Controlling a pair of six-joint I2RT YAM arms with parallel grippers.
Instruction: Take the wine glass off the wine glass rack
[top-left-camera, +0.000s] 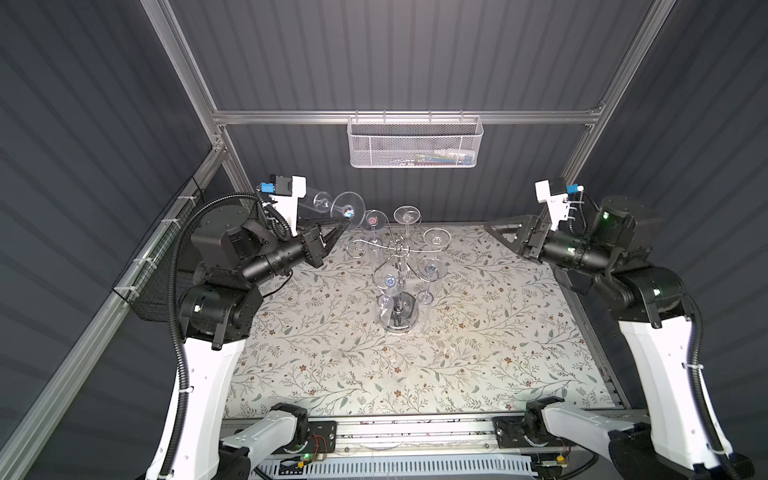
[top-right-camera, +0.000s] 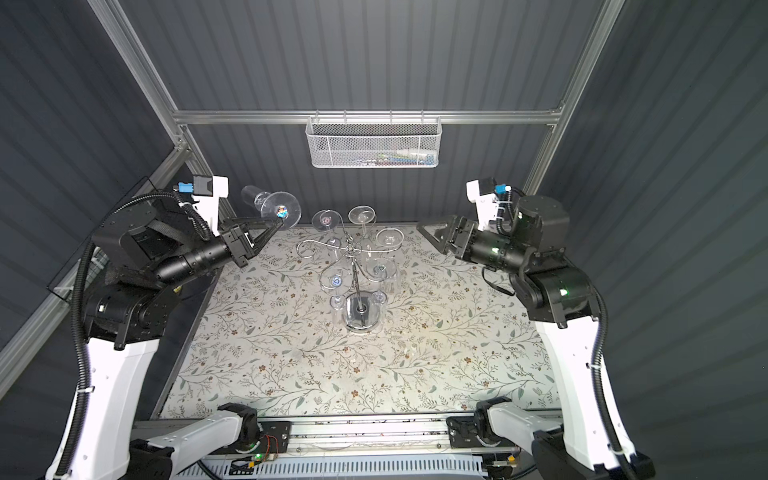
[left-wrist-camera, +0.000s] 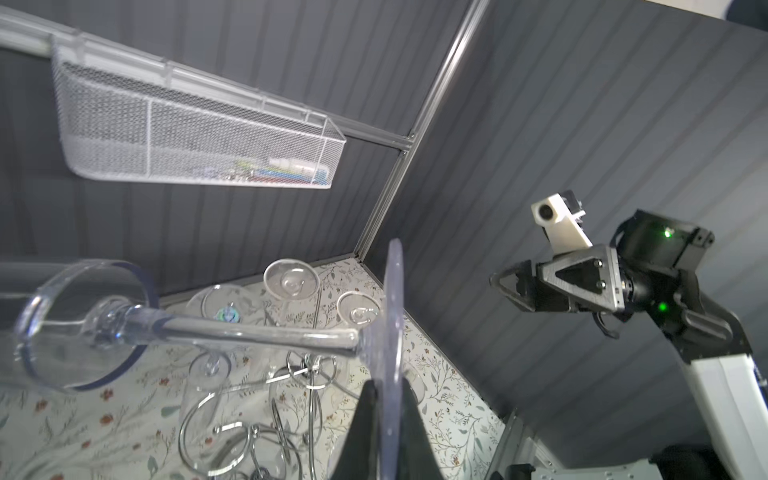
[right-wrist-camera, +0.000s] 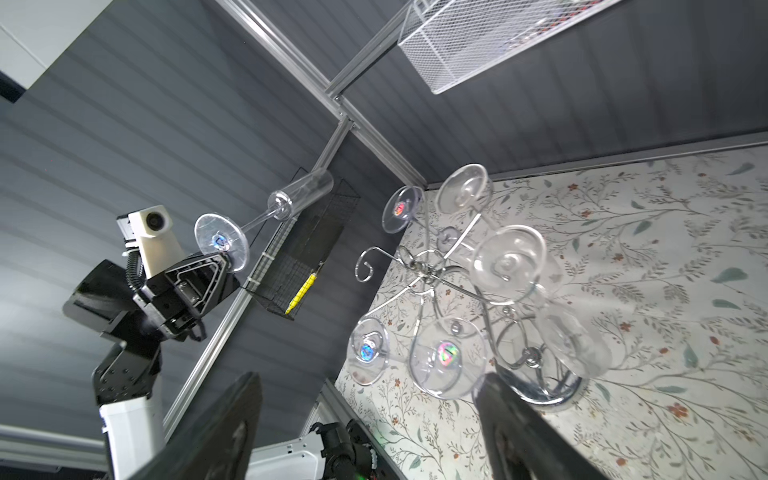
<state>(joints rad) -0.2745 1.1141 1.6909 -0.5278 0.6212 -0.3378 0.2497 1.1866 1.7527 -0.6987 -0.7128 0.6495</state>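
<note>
We see the left gripper (top-left-camera: 347, 222) pressed onto the rim of the round foot of a clear stemmed wine glass (top-left-camera: 345, 207). The glass lies sideways in the air, off the shiny chrome wire wine glass rack (top-left-camera: 399, 249) and to its left in both top views, with its bowl pointing toward the back-left corner. The right gripper (top-left-camera: 493, 232) hangs spread and empty, well apart on the rack's other side.

Five more clear glasses (top-left-camera: 389, 282) hang foot-up from the rack's curled arms. The nearest foot is just beside the held one, with a gap showing between them in the right wrist view. One scroll arm (right-wrist-camera: 365, 266) on that side is bare.

Behind the held bowl stand the dark ribbed wall (top-left-camera: 270, 158) and an aluminium corner post (right-wrist-camera: 332, 143). A black wire basket (right-wrist-camera: 303, 249) holding a yellow object (right-wrist-camera: 301, 291) is fixed to the left wall, and a white mesh basket (top-left-camera: 415, 145) hangs from the back rail (top-left-camera: 291, 117). The floral cloth (top-left-camera: 374, 374) lies open in front of the rack.

Small iridescent stickers (right-wrist-camera: 219, 241) sit on several feet; their print is too small to read.
</note>
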